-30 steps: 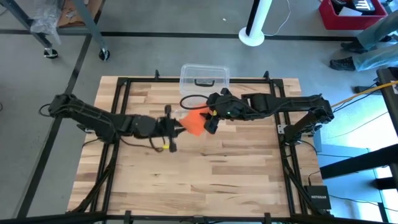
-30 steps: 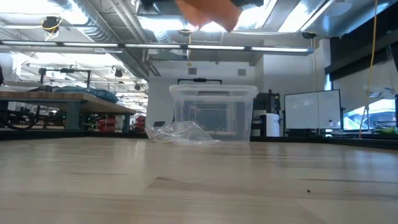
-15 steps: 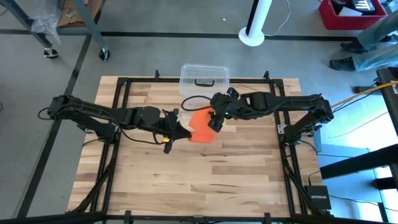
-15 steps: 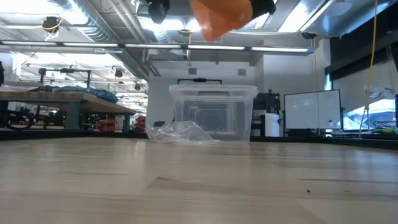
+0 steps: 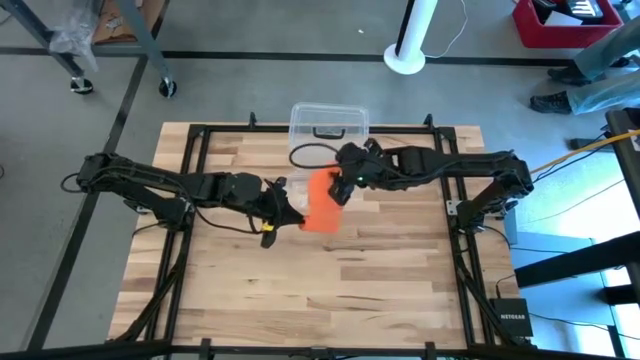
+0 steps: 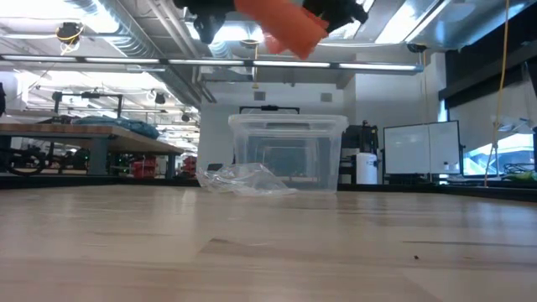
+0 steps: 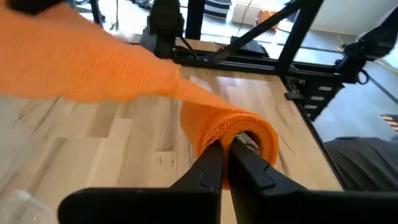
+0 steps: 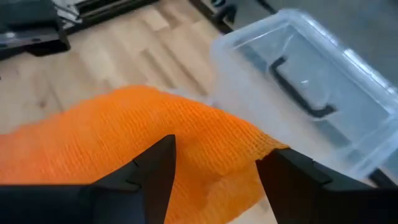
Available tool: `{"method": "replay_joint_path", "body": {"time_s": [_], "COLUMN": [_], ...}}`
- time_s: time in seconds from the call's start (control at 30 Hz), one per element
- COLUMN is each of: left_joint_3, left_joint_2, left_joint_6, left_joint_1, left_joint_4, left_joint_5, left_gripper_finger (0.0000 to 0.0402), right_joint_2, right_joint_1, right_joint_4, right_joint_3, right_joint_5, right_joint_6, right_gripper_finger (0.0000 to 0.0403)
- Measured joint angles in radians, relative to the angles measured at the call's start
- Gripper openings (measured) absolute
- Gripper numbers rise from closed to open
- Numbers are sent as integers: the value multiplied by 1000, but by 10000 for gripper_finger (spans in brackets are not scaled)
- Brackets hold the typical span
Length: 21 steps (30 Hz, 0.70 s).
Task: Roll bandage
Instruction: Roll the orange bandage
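The bright orange bandage (image 5: pixel 322 200) hangs in the air above the table's middle, between both grippers; it also shows at the top of the low view (image 6: pixel 281 23). My left gripper (image 5: pixel 291 213) is shut on the bandage's rolled end (image 7: pixel 231 132) at the near side. From the roll, a flat strip (image 7: pixel 93 68) runs up to my right gripper (image 5: pixel 346 186) on the far side. The strip (image 8: pixel 155 130) fills the gap between that gripper's fingers. My left gripper pinches the open end of the small roll (image 7: pixel 217 138) between its two fingers, coming level from the table's left and pointing along the roll's axis. The roll is lifted clear of the table, and the strip leaves it drawn flat. My right gripper holds the strip's far end (image 8: pixel 211 162) between its two fingers (image 8: pixel 155 171), which stand some way apart with the cloth between them. It comes from the table's right. The strip is clear of the table and runs down toward the roll.
A clear plastic box with a dark handle (image 5: pixel 329 127) stands at the table's far edge, just behind the grippers. A crumpled clear plastic piece (image 6: pixel 243 179) lies in front of it. A dark cable loop (image 5: pixel 305 158) lies near the box. Black frame rails (image 5: pixel 200 150) border the table.
My left gripper has gone a little toward the table's near edge. The bandage between them has changed from a broad patch to a narrower strip running near to far, still clear of the table.
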State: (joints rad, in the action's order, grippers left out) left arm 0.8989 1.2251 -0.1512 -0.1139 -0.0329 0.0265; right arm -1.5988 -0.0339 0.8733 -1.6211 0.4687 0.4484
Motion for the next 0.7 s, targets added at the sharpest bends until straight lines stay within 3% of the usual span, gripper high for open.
{"method": "replay_joint_path", "body": {"time_s": [0.13, 0.17, 0.2, 0.3, 0.4, 0.57, 0.63, 0.7], "left_joint_3": [0, 0, 0, 0, 0, 0, 0, 0], "left_joint_2": [1, 1, 0, 1, 1, 1, 1, 1], "left_joint_6": [-3, -3, -3, -5, -9, -10, -10, -10], "left_joint_1": [-1, -1, -1, -1, 0, 0, -1, -2], "left_joint_4": [-25, -26, -29, -48, -47, -66, -67, -67], "left_joint_5": [17, 19, 19, 18, 15, 17, 18, 19], "left_gripper_finger": [4, 4, 4, 4, 4, 4, 4, 4], "right_joint_2": [-30, -35, -37, -38, -36, -13, -13, -14], "right_joint_1": [37, 43, 44, 31, 30, 28, 30, 30], "right_joint_4": [4, 8, 5, 4, 6, 59, 71, 85], "right_joint_3": [1, 1, 1, 1, 1, 1, 1, 2], "right_joint_5": [-317, -354, -346, -187, -121, 155, 144, 28], "right_joint_6": [-1, -4, 1, 22, 18, -29, -39, -56], "right_gripper_finger": [220, 220, 220, 220, 220, 220, 220, 220]}}
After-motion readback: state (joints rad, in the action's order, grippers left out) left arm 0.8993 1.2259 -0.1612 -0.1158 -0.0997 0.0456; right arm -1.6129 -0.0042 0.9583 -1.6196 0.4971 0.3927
